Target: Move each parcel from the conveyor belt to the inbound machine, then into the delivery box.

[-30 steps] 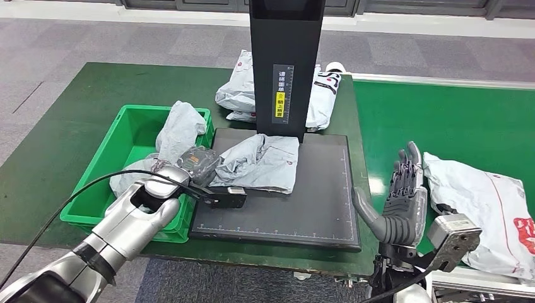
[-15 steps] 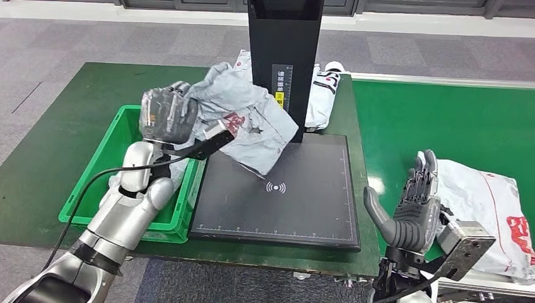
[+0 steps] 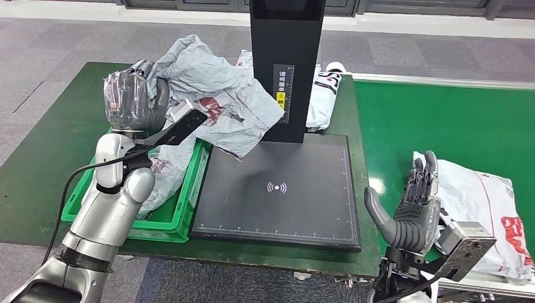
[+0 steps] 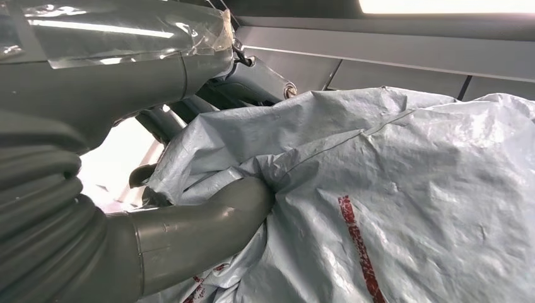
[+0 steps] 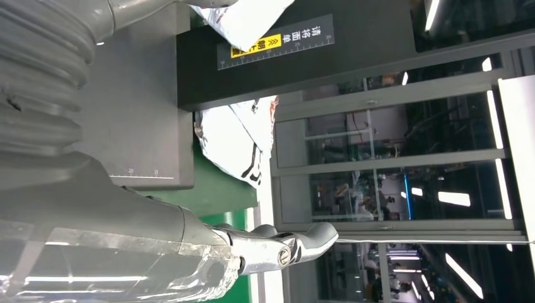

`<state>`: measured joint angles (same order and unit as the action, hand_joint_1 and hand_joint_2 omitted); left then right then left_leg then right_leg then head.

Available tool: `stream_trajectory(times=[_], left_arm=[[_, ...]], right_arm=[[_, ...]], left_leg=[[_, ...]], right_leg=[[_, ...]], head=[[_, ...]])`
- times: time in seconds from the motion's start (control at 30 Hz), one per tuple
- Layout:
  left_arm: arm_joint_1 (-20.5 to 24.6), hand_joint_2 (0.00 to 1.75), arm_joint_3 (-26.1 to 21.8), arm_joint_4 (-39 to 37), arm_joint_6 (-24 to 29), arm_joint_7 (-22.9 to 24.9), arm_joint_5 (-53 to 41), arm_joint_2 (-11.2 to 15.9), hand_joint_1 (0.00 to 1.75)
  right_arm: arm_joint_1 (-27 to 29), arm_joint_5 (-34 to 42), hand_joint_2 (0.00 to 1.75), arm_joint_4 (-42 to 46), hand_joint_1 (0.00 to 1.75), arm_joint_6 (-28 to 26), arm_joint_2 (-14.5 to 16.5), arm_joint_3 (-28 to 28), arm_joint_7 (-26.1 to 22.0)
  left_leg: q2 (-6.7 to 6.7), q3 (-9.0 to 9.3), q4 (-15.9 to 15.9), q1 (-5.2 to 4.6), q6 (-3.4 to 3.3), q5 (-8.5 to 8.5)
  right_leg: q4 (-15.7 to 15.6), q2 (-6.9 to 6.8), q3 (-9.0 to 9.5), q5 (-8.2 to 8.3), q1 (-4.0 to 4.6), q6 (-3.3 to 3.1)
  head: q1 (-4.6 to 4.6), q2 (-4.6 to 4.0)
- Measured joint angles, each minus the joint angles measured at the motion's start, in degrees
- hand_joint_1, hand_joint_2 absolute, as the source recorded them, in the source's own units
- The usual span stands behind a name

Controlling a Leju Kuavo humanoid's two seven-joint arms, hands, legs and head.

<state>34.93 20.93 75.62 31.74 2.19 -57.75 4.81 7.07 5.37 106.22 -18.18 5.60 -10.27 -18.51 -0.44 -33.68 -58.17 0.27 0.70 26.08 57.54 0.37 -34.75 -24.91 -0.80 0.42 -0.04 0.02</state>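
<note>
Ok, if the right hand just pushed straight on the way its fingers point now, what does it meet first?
Probably nothing soon: the open right hand points up and away along the green conveyor belt, the white plastic parcel with red print lying beside it. Depth is unclear.

We see a green worktop [image 3: 57,145] carrying a green bin [image 3: 180,218], the black scanner [image 3: 303,202], and white parcels [image 3: 325,95] behind it; another parcel [image 3: 486,208] lies on the belt [image 3: 441,120].
</note>
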Motion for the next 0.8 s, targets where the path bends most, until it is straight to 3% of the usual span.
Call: stream_trajectory(times=[0.27,0.4,0.53,0.63,0.73,0.8], left_arm=[[-0.25,1.75,-0.92,0.54,2.78,-0.92,0.14,0.0,1.75],[-1.85,1.75,-4.12,2.92,7.14,-4.68,2.88,-0.13,1.75],[-3.91,1.75,-9.81,6.69,8.08,-9.66,3.85,-0.88,1.75],[-6.05,1.75,-15.64,9.78,8.04,-11.53,-1.43,-1.96,1.75],[-12.39,1.75,-24.21,13.12,7.7,-4.09,-12.76,-2.56,1.75],[-18.82,1.75,-30.95,15.15,7.87,-0.29,-14.21,-2.64,1.75]], right_arm=[[-0.01,0.13,1.75,0.0,0.0,0.01,0.0,0.0,0.0],[-0.08,0.29,1.75,-0.01,0.0,0.23,0.01,0.0,-0.03],[-0.13,0.29,1.75,-0.04,0.0,0.34,0.02,0.0,-0.04],[-0.1,0.29,1.75,-0.05,0.0,0.55,0.02,0.0,-0.02],[0.13,0.46,1.75,-0.07,0.0,0.6,0.02,0.0,0.01],[0.66,0.71,1.75,-0.07,0.0,0.51,-0.04,0.01,0.02]], left_leg=[[0.01,0.0,0.01,0.01,0.0,0.0],[0.04,0.0,0.01,0.01,0.0,0.0],[0.03,-0.01,0.01,0.01,0.01,0.0],[0.04,-0.07,0.05,0.01,0.01,0.02],[0.32,0.01,0.22,-0.08,0.11,0.34],[0.8,0.59,0.27,-0.13,0.21,0.6]], right_leg=[[0.0,0.0,0.0,0.0,0.01,0.0],[0.01,0.02,0.0,0.0,0.01,-0.01],[0.01,0.02,0.0,-0.01,0.01,-0.02],[0.02,0.04,0.04,-0.03,0.0,-0.02],[0.02,0.36,0.32,-0.24,-0.1,-0.12],[0.01,0.84,0.37,-0.37,-0.12,-0.21]], head=[[0.0,0.0],[0.0,0.01],[0.01,-0.01],[0.01,-0.01],[0.02,0.0],[-0.02,-0.01]])
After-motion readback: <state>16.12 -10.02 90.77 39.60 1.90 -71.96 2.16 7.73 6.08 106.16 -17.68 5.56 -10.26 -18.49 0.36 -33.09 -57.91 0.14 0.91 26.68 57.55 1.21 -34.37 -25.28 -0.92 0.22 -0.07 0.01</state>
